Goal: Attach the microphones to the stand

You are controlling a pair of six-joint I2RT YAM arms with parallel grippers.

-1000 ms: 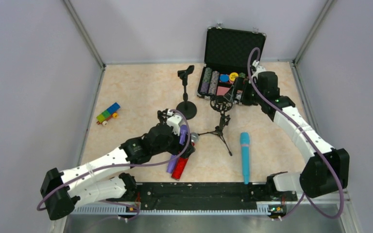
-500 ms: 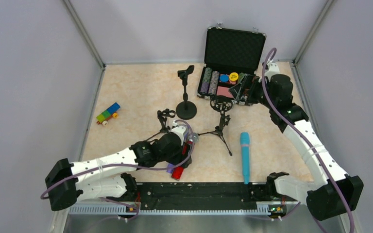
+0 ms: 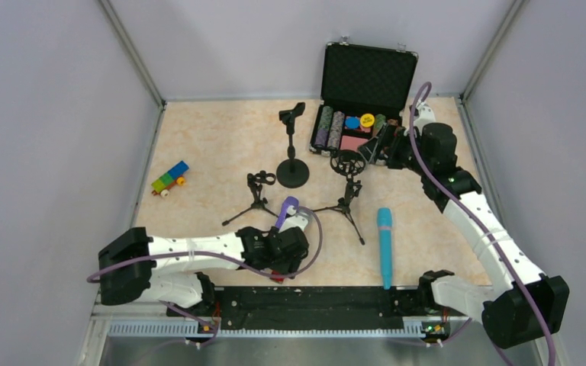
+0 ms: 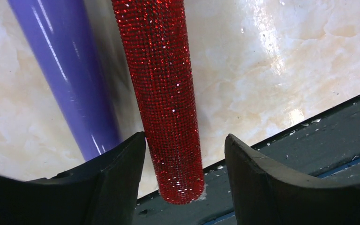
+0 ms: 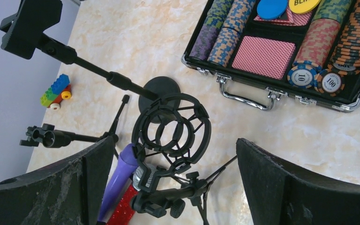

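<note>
The glittery red microphone (image 4: 168, 93) lies on the table, its tail end between the fingers of my left gripper (image 4: 185, 150). The jaws are open: the left finger is almost against the handle and a gap remains on the right. The purple microphone (image 4: 65, 70) lies just left of it, outside the jaws. The teal microphone (image 3: 384, 244) lies alone to the right. My right gripper (image 5: 173, 140) hangs wide open above the tripod stand's shock-mount ring (image 5: 171, 131). Further back are a round-base stand (image 3: 293, 171) and a small tripod stand (image 3: 258, 187).
An open case of poker chips (image 3: 362, 99) stands at the back, just behind my right gripper. A toy block train (image 3: 169, 178) sits at the left. The black rail (image 3: 305, 301) runs along the front edge, right under my left gripper.
My left arm has pulled back toward the front edge and dropped low over the red microphone's tail, its jaws narrowing. The right gripper shifted slightly and stays open.
</note>
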